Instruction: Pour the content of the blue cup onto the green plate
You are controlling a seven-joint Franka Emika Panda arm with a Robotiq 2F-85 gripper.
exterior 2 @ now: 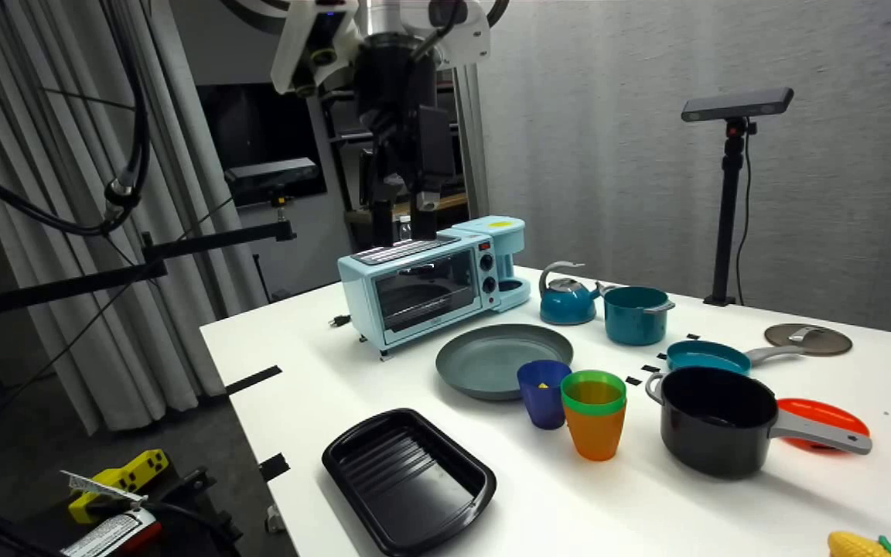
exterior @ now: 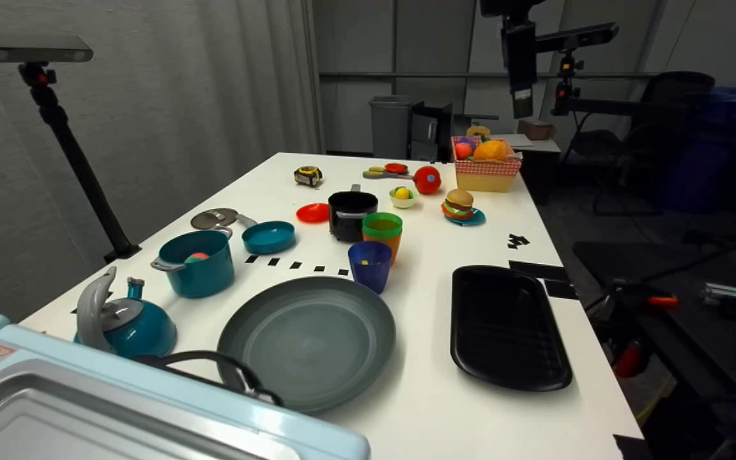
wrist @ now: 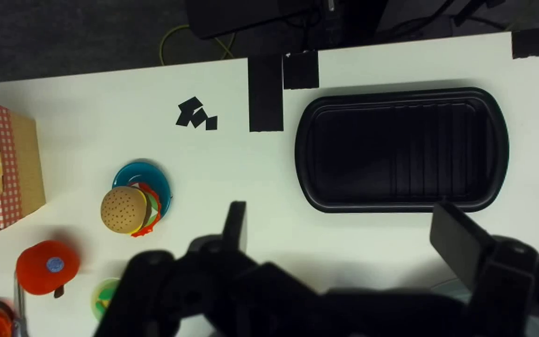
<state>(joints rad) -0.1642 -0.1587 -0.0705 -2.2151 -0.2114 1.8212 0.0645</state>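
Observation:
The blue cup point(exterior: 370, 273) stands upright on the white table, close beside the green plate point(exterior: 307, 345), in both exterior views point(exterior 2: 544, 406). Small yellow content point(exterior: 365, 262) shows inside the cup, also in an exterior view point(exterior 2: 543, 385). The wide grey-green plate lies flat and bare point(exterior 2: 484, 363); only a sliver of it shows in the wrist view point(wrist: 454, 289). My gripper point(wrist: 339, 210) point(exterior 2: 403, 224) is open and empty, high above the table and well apart from the cup. In an exterior view its tip shows at the top point(exterior: 522, 102). The cup is hidden in the wrist view.
An orange cup with a green rim point(exterior 2: 594, 418) stands right beside the blue cup. Nearby are a black tray point(exterior: 508, 329), a black pot point(exterior 2: 716, 422), a teal pot point(exterior: 199, 268), a kettle point(exterior: 135, 326), a toaster oven point(exterior 2: 422, 290) and a toy burger point(wrist: 124, 210).

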